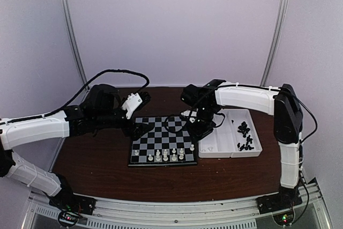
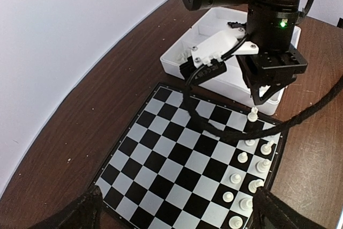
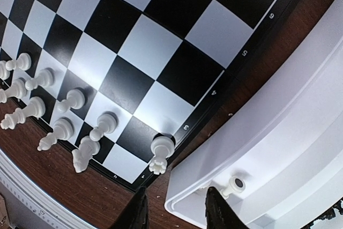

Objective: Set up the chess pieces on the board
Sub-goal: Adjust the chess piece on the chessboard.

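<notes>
Near table edge: bare brown table (image 1: 96, 164) shows in front of the board's near rim and out to its left; this is the widest open room.
White pieces (image 1: 165, 156): standing in the board's two nearest rows, close together, with small gaps between them.
Board (image 1: 161, 132): flat at the middle of the table with its dark rim showing all round; the rows beyond the white pieces show only checks.
Edge piece (image 3: 161, 151): white and upright, in the board's rightmost column beside the rim mark 3, just inside the rim.
Right end effector (image 3: 177, 212): fingers partly apart with nothing between them. It hangs over the narrow strip where the board's right rim meets the tray's near left corner, just beyond the edge piece and not touching it.
Left end effector (image 2: 177, 196): fingers spread wide and holding nothing. It hovers at the board's left rim and faces across the checks.
Cable (image 2: 225, 132): black, drooping from the right arm low across the board's right-hand squares.
Tray (image 1: 214, 144): white, with two compartments, just beside the board's right rim; a thin wedge of table shows between them.
Tray pieces (image 3: 233, 185): white pieces in the left compartment, one near its corner wall.
Black pieces (image 1: 244, 135): heaped loosely in the right compartment.
</notes>
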Robot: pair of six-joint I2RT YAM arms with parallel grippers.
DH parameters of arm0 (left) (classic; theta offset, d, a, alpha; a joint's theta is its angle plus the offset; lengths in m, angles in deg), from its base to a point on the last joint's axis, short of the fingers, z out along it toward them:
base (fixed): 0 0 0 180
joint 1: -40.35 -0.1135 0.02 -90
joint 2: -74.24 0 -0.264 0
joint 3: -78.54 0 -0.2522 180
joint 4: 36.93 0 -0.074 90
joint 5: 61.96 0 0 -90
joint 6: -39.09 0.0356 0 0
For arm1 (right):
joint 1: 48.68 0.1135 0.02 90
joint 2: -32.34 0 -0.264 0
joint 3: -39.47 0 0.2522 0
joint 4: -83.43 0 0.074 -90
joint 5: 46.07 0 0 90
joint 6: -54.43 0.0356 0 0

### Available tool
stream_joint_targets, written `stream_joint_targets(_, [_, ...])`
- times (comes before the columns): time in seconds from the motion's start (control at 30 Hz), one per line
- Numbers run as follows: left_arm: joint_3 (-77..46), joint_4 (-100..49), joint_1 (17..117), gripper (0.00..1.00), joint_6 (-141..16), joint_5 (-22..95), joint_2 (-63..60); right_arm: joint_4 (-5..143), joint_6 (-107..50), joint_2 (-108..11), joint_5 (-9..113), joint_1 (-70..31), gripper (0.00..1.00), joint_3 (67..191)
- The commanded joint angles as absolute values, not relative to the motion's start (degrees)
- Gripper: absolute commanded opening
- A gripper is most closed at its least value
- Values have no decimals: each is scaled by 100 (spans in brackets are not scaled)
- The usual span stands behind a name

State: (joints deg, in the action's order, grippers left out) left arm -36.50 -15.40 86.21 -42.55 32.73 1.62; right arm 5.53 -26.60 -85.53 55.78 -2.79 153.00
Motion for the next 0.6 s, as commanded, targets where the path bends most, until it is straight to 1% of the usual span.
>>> stream_joint_targets(0.0, [-3624, -1710, 8656, 98, -4356, 3212, 278, 846, -2572, -8536, 5493, -253, 37, 15268])
stream_joint_targets(0.43, [-3584, -1632, 8658, 97, -4352, 3196, 260, 835, -2617, -8815, 5615, -195, 36, 15381])
stream_joint_targets(0.57, [-3593, -1606, 8658, 98, -4342, 3203, 252, 841, -2620, -8871, 5661, -160, 34, 15378])
